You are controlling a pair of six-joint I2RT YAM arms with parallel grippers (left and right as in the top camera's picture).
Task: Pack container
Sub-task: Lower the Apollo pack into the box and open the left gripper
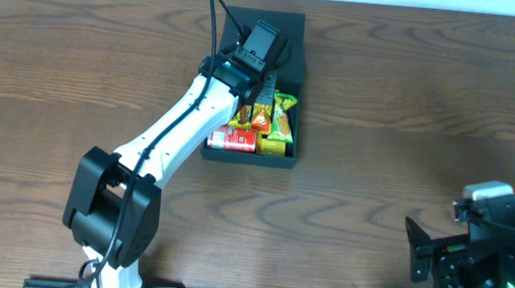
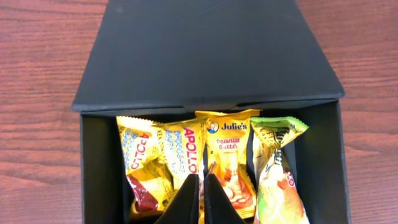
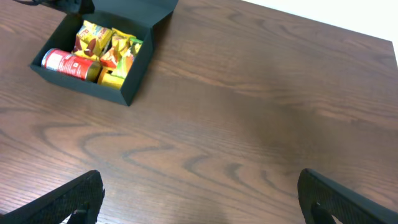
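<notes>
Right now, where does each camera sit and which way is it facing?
Overhead: above the table, looking down at the container; left arm reaches over it, right arm at lower right.
Left wrist: over the container, looking down at snack packets inside; shut left hand at bottom edge.
Right wrist: high over the table, facing the container far upper left; open right hand spans the bottom corners.
Shared: overhead and right wrist show the red can.

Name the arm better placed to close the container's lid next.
Left, probably. The left gripper hangs shut over the snack packets inside the container, just beside the open lid. The right gripper sits open at the near right, far from the container.
</notes>
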